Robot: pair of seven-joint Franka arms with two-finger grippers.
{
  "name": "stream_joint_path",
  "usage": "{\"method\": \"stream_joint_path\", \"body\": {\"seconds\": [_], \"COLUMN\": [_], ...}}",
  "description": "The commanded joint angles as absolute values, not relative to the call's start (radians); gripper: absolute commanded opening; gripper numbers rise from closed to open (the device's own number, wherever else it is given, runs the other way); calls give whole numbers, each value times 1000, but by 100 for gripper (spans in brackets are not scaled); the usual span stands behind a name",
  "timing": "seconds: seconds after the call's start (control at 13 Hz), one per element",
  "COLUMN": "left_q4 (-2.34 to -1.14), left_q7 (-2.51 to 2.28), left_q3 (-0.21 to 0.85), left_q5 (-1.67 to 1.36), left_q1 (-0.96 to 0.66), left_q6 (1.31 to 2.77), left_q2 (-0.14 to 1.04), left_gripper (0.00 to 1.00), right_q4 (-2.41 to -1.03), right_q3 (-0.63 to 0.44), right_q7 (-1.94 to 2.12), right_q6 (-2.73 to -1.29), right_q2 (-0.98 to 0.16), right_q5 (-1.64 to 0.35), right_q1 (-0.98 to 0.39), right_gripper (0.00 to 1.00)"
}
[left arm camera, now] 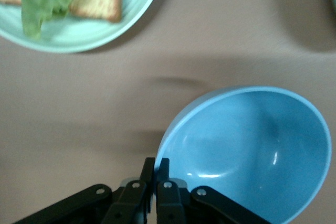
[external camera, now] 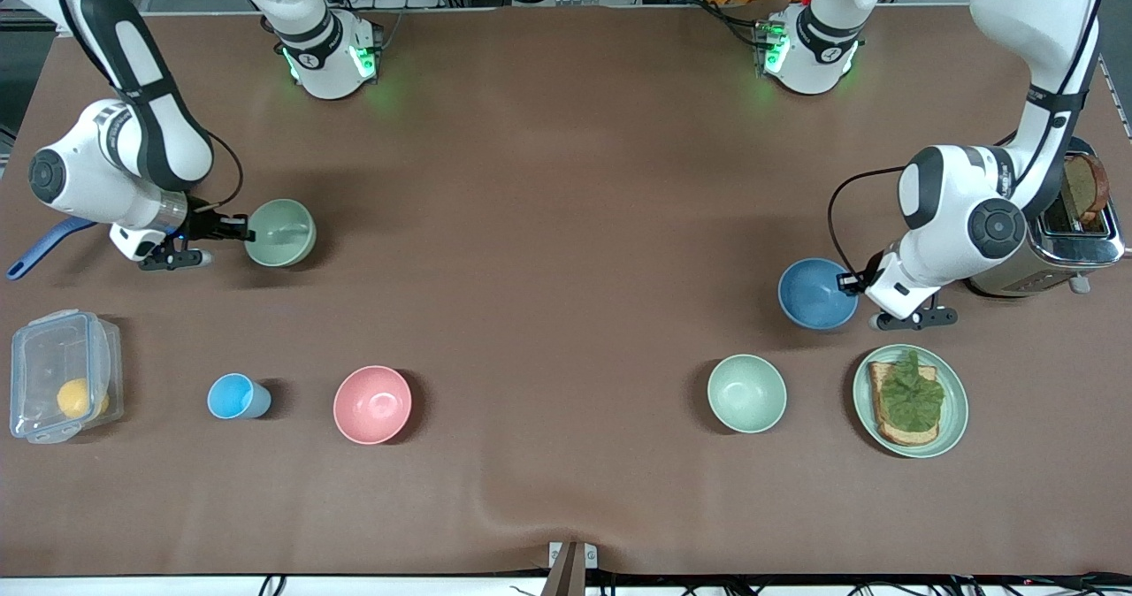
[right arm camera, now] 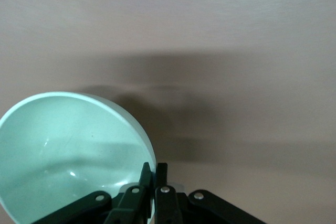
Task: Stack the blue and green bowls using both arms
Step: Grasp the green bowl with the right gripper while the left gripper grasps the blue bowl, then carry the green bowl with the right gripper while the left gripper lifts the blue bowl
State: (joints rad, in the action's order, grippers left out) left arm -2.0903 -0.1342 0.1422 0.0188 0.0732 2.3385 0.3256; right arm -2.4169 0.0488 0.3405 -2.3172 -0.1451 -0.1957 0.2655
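Note:
The sage-green bowl [external camera: 280, 233] [right arm camera: 63, 145] stands toward the right arm's end of the table, farther from the front camera than the pink bowl. My right gripper [external camera: 245, 228] [right arm camera: 154, 167] is shut on its rim, one finger inside and one outside. The sky-blue bowl [external camera: 818, 293] [left arm camera: 252, 145] stands toward the left arm's end, beside the toaster. My left gripper [external camera: 852, 283] [left arm camera: 156, 162] is shut on its rim in the same way.
A pale mint bowl [external camera: 746, 393] and a green plate [external camera: 951, 419] with toast lie nearer the front camera than the blue bowl. A pink bowl [external camera: 372, 404], a light-blue cup [external camera: 237, 396] and a clear lidded box [external camera: 62, 387] lie nearer than the green bowl. A toaster [external camera: 1074, 225] stands by the left arm.

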Motion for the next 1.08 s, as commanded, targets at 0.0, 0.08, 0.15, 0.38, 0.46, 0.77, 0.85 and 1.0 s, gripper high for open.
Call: {"method": "stream_joint_path", "body": {"seconds": [0.0,0.08,0.15,0.38,0.46,0.77,0.85,1.0], "left_q4": [-1978,-1936,-1901,-1817,-1790,-1752,-1750,-1721], "left_q7": [-133,-133,-133,-135,-135,-135,-135,-138], "left_q3": [173,175,182,196,205,238,239,255], "left_q5": [22,20,21,20,20,20,20,18], "left_q1": [72,71,71,68,63,64,64,64], "left_q6": [2219,2174,2137,2051,2024,1962,1956,1930], "left_q2": [321,321,321,319,319,296,284,282], "left_gripper": [0,0,0,0,0,0,0,0], "right_q4": [-2436,-2434,-2434,-2433,-2425,-2333,-2313,-2299], "right_q3": [51,52,52,54,54,54,52,52], "right_q7": [137,91,-8,-337,-426,-802,-874,-986], "right_q6": [-2216,-2185,-2168,-2155,-2157,-2178,-2200,-2262], "right_q2": [-29,-2,23,76,90,66,46,15], "right_q5": [-219,-221,-222,-227,-229,-239,-261,-262], "right_q1": [152,118,71,-105,-154,-389,-444,-521], "right_gripper": [0,0,0,0,0,0,0,0]}}
